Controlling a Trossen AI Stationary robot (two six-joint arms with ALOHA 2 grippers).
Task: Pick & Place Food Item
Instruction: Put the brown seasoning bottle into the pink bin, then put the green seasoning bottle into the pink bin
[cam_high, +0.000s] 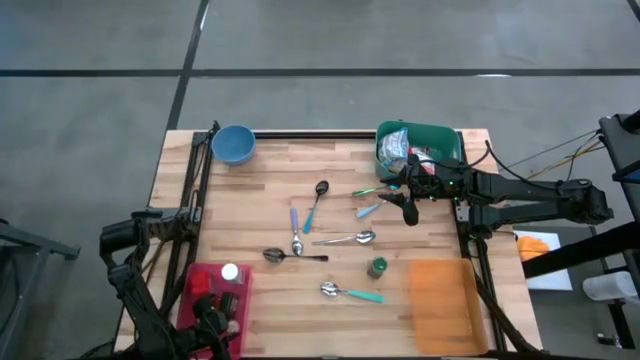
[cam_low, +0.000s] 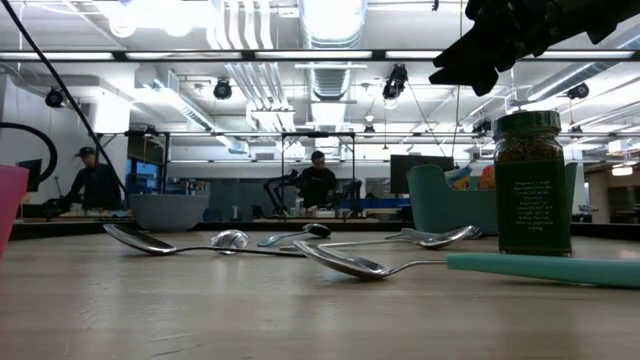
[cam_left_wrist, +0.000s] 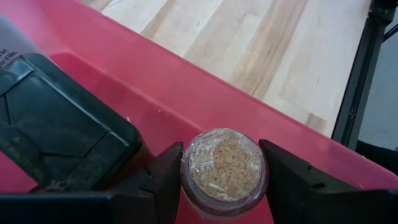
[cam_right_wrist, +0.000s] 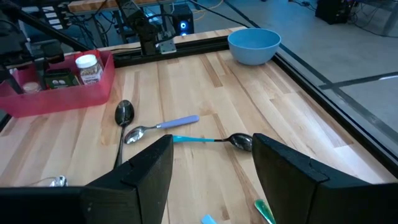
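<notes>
Though hidden from above, left gripper (cam_left_wrist: 224, 177) around jar (cam_left_wrist: 224, 169).

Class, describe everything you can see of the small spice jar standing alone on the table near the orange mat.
The spice jar is a small clear container with a dark green screw lid and a green label, filled with brownish-green flakes. It stands upright on the wooden table, closed, touching nothing else. From above, the jar sits just left of the orange mat, between an all-silver spoon and a teal-handled spoon. Neither tool is near it.

We see small print on the green-labelled glass spice jar (cam_low: 533, 185), too small to read, no other legible text
</notes>
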